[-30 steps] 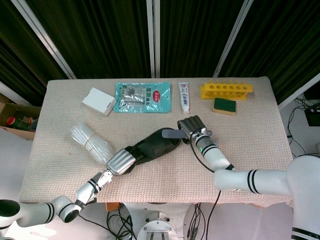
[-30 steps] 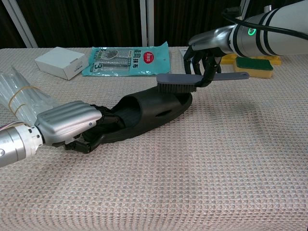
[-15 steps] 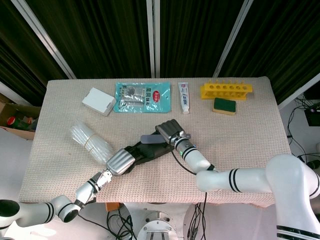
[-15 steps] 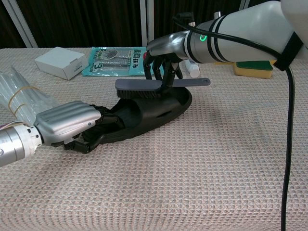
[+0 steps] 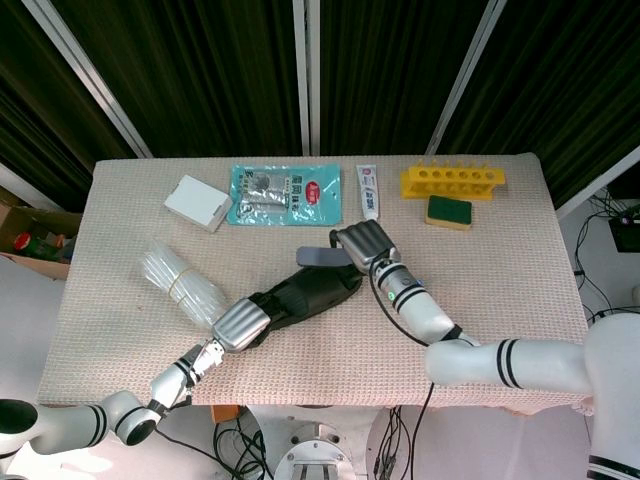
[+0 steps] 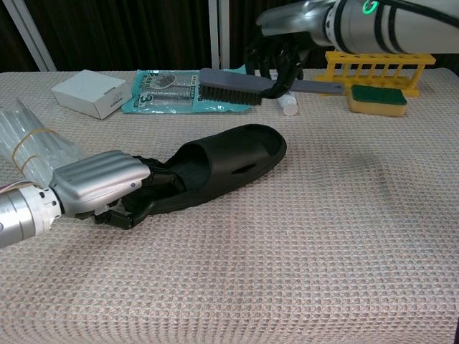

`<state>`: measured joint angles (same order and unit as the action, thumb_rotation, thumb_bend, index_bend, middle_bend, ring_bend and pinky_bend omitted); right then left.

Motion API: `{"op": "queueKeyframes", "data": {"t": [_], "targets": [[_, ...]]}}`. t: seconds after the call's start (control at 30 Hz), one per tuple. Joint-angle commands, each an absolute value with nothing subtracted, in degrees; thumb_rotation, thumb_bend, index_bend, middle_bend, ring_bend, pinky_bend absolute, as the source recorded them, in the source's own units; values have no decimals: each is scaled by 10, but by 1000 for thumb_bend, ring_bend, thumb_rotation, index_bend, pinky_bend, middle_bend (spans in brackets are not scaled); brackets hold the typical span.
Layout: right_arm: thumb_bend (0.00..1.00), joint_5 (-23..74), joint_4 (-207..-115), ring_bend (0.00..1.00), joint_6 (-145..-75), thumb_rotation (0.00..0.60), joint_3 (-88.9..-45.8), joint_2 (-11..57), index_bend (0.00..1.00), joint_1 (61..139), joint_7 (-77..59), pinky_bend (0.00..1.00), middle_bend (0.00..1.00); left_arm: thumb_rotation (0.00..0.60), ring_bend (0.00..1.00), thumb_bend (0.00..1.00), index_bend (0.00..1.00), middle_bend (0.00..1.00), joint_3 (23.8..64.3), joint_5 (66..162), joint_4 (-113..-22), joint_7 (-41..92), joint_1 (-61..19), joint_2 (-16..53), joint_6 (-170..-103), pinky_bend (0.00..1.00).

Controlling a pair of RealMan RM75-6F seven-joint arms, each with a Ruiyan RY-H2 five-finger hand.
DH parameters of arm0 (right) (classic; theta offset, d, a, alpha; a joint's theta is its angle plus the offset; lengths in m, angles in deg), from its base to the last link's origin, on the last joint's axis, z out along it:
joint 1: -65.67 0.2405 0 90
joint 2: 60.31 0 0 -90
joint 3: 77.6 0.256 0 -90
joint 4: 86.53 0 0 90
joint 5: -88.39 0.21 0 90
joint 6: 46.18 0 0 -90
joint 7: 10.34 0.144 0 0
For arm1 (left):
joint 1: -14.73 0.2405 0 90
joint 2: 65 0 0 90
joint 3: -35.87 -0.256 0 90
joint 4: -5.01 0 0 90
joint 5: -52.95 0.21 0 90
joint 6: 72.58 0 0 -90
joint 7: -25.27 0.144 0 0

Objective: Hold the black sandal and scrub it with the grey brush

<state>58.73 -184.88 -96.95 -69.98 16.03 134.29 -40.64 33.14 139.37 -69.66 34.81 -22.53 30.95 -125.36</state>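
**Brush lifted clear of sandal after scrubbing**

Your right hand (image 6: 281, 51) grips the brush (image 6: 237, 81) by its handle, but the bristles no longer touch the sandal (image 6: 222, 166). Half a second ago they sat over the strap; now the brush hangs above and behind the shoe, bristles down, toward the far packet (image 6: 188, 87). Your left hand (image 6: 107, 185) has not shifted: it holds the sandal's heel end on the table (image 6: 337, 236), fingers curled round the edge, though how firmly cannot be read from either view. I judge this a finish, not a lift between strokes. Bring the brush to the right and set it down on the table.
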Motion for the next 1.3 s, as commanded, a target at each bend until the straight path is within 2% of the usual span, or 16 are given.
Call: {"op": "queueKeyframes", "data": {"t": [0.03,0.2,0.4,0.8,0.97,1.1,1.3], "targets": [[608,524,-1891,583,-994,600,-737,84,877,1274,-366,589,684,600,229,565,271,347,333,1395,-700,348,-226,308,-1256,309],[620,437,-1878,583,-991,600,-792,41,877,1193,-307,589,685,600,229,565,271,347,338,1398,-719,345,-224,297,-1268,309],[628,319,-1816,583,-1001,600,-832,55,877,1115,-241,589,685,600,229,564,270,334,344,1417,-760,327,-217,268,-1310,309],[627,214,-1701,583,-990,600,-836,141,866,1072,-227,589,679,600,229,554,252,295,362,1439,-812,326,-194,224,-1389,307],[603,200,-1679,577,-987,600,-827,162,819,1069,-247,564,657,600,228,536,226,293,366,1438,-818,326,-184,214,-1408,306],[487,192,-1676,438,-975,600,-824,163,627,1066,-253,465,545,600,227,536,220,292,368,1437,-822,326,-177,208,-1418,306],[254,200,-1692,54,-947,600,-822,147,84,1065,-258,120,182,600,227,536,221,292,370,1438,-823,326,-171,202,-1427,306]]}}
